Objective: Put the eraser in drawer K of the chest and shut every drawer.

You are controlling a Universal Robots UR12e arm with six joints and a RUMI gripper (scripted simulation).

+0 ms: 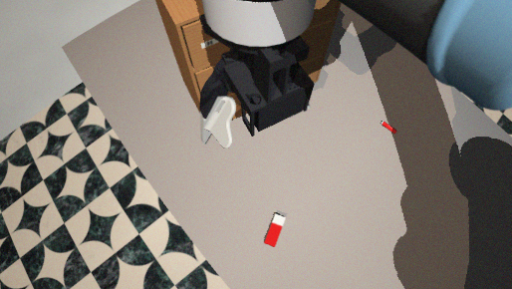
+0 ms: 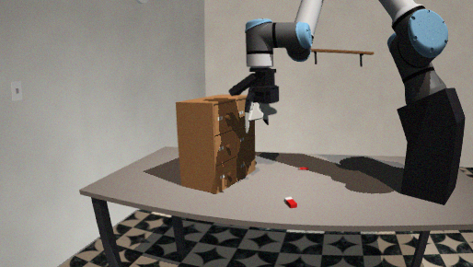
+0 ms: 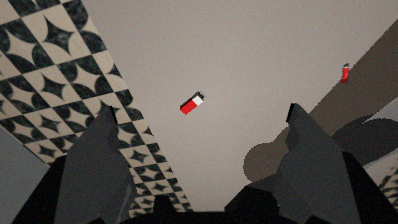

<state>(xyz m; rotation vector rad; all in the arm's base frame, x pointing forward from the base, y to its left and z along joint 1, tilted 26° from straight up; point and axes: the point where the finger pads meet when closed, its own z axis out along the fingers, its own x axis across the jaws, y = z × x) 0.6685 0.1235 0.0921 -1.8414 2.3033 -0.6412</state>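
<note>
The eraser [image 1: 274, 230] [image 2: 291, 203] [image 3: 190, 104], a red block with a white end, lies flat on the table. The wooden chest [image 1: 195, 50] [image 2: 195, 143] stands upright with drawers in two columns; those that show look shut. Their labels are too small to read, so I cannot tell which is K. Shadow and my gripper cover part of the front. My gripper [image 2: 257, 127] [image 3: 201, 106] is open and empty. It points down in front of the chest's upper drawers, high above the table. In the wrist view the eraser shows between the fingertips, but far below them.
A small red object [image 1: 388, 127] [image 2: 303, 168] [image 3: 345, 73] lies on the table [image 1: 339, 209] [image 2: 258, 209] between the chest and the arm's base [image 2: 430, 147]. A wall stands behind the chest. A wooden shelf [image 2: 342, 52] hangs on the back wall.
</note>
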